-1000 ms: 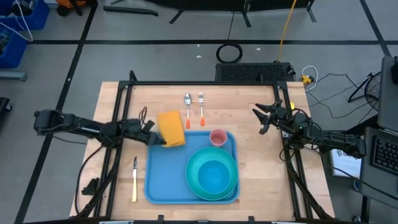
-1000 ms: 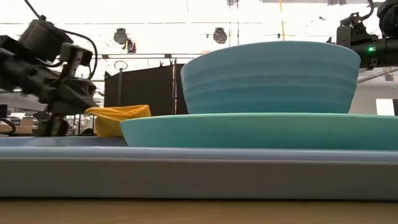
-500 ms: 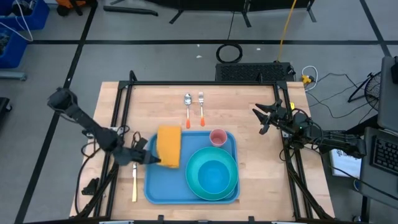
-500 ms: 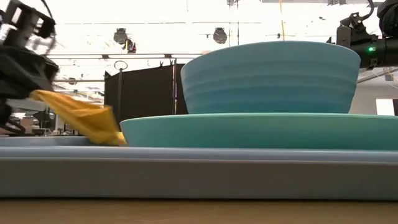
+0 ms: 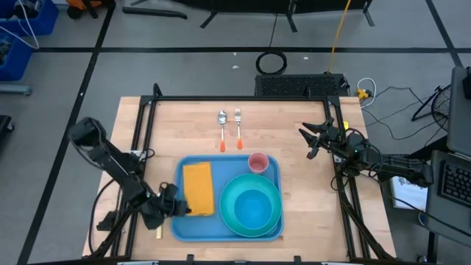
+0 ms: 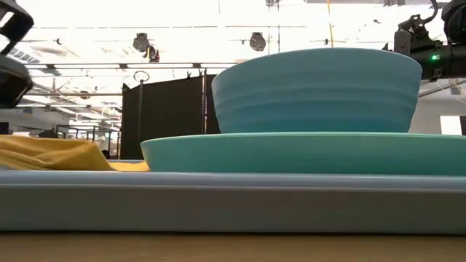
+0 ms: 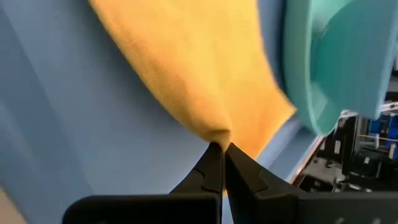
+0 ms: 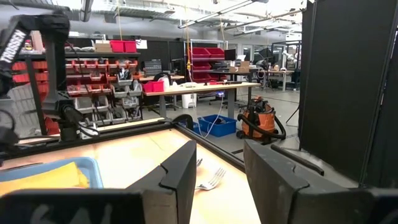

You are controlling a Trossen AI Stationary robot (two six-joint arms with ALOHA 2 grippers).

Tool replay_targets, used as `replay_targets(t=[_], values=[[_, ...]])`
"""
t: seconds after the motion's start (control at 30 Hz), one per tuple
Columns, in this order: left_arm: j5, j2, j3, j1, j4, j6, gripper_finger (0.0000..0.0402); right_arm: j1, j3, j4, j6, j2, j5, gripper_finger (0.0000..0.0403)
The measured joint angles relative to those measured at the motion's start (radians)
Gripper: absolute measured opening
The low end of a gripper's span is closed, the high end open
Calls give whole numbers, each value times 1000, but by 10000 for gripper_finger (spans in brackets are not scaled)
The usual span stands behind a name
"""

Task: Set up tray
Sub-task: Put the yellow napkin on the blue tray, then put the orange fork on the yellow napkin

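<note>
The light-blue tray (image 5: 176, 221) lies near the table's front edge. A yellow cloth (image 5: 197, 188) is spread on its left part, also seen as the yellow cloth (image 6: 51, 153) low on the tray (image 6: 233, 196). A teal plate (image 5: 229, 213) with a blue bowl (image 5: 254, 206) fills the tray's right part, and a pink cup (image 5: 257, 162) stands at its far corner. My left gripper (image 5: 176, 208) is at the tray's left rim, shut on the cloth. My right gripper (image 5: 313, 140) waits open over the table's right side. My left gripper (image 7: 221, 152) pinches the yellow cloth at its near-left edge (image 7: 214, 134) between the tips of its two shut fingers. The fingers come slanting from the table's left. The rest of the cloth lies on the tray floor, slightly raised at the pinched edge.
A spoon (image 5: 222, 129) and a fork (image 5: 238, 126) with orange handles lie on the wood beyond the tray. A knife (image 5: 158, 224) lies left of the tray, partly under my left arm. Bare wood shows at the table's right and far left.
My left gripper has moved toward the table's near edge, staying shut on the cloth. It has dragged the cloth from the tray's far-left corner, where it was bunched and raised, down along the tray's left side. The cloth now lies spread out there.
</note>
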Motion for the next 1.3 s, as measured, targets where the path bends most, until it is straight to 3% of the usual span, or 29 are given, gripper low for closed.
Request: replay_targets(t=[0.13, 0.47, 0.8, 1.13, 1.3], values=[[-40, 84, 16, -43, 57, -84, 3, 0, 1, 0, 0, 0, 0, 125], [-91, 159, 44, -68, 99, -84, 20, 0, 1, 0, 0, 0, 0, 125], [-117, 105, 44, -68, 157, 64, 77, 0, 1, 0, 0, 0, 0, 125], [-89, 70, 44, -68, 143, 120, 76, 0, 0, 1, 0, 0, 0, 125], [-230, 30, 44, -16, 89, 213, 76, 0, 0, 0, 0, 0, 0, 125]])
